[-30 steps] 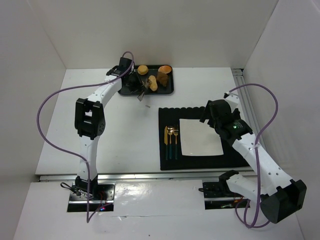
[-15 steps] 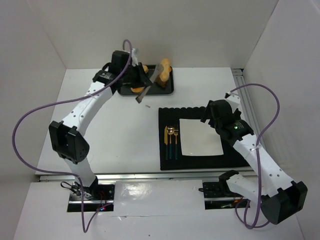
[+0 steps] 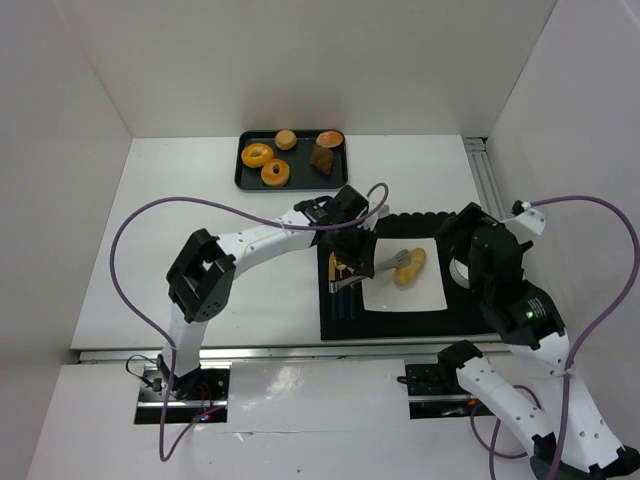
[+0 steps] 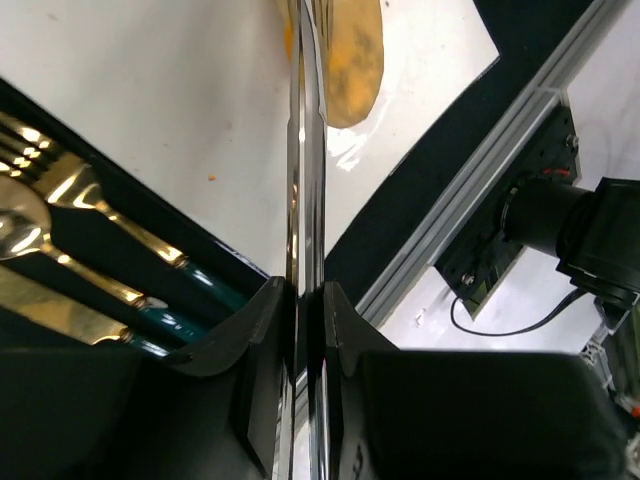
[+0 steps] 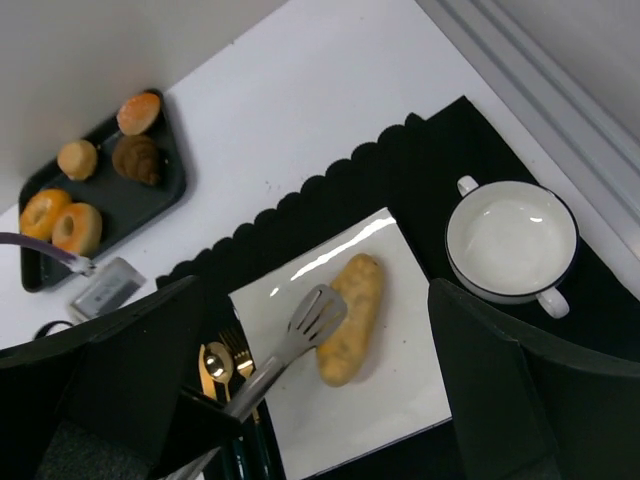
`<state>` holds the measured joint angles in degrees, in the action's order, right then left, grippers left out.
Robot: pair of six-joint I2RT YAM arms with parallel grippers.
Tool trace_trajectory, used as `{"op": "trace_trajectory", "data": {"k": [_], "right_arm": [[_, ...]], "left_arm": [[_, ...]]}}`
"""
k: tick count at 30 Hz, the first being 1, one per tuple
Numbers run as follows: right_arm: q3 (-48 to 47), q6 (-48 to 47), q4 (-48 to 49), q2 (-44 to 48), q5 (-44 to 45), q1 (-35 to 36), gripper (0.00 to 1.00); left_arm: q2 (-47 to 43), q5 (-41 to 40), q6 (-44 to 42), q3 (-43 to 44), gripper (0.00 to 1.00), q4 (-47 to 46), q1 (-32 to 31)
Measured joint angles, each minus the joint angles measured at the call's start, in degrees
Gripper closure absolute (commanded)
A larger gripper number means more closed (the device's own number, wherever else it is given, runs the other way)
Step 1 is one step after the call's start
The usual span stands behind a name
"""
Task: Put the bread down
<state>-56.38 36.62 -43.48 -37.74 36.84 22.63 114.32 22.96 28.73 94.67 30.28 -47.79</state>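
Left claw [image 4: 305,300] pinches thin silver metal tongs [image 4: 305,150], fingers pressed tight on the handles. Gold cutlery with teal handles [image 3: 343,275] sits right under it on black scalloped placemat [image 3: 400,322]. Ahead of the claw, tong tips sit at side of long golden bread roll [image 3: 410,267]; contact unclear. Roll lies on white square plate [image 3: 420,295]. Right claw [image 5: 312,290] spread wide, holds nothing; white two-handled bowl [image 5: 512,240] below it, beside plate. Far past both: black tray [image 3: 245,165] with orange ring donuts [image 3: 258,155].

We read no text, label, brand, number or sign in any of the three views; nothing is legible to us.
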Motion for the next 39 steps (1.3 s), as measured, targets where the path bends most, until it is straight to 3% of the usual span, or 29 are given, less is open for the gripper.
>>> {"op": "trace_trajectory", "data": {"k": [3,7,9,15,25,31,39], "right_arm": [[0.0,0.2,0.0,1.3,0.3,0.0,0.0],[0.0,0.4,-0.2,-1.0,0.2,0.0,0.0],[0.0,0.6,-0.4,-2.4,0.2,0.0,0.0],[0.0,0.9,-0.5,-3.7,-0.4,0.0,0.0],[0.0,1.0,-0.5,-3.6,-1.2,0.0,0.0],[0.0,0.9,-0.3,-4.0,-1.8,0.0,0.0],[0.1,0.6,-0.2,-5.7,-2.0,0.0,0.0]], "left_arm": [[1.4,1.3,0.2,0.8,0.73,-0.4,-0.5],[2.1,1.9,0.4,1.7,0.41,-1.4,-0.5],[2.1,2.0,0.9,1.9,0.34,-1.8,-0.7],[2.1,1.3,1.3,2.4,0.33,-1.1,-1.2],[-2.4,-5.4,-0.3,6.2,0.39,5.7,0.4],[-7.4,-8.1,-0.5,7.4,0.43,7.1,7.5],[-7.0,-4.8,-0.1,7.4,0.45,5.7,22.2]]}}
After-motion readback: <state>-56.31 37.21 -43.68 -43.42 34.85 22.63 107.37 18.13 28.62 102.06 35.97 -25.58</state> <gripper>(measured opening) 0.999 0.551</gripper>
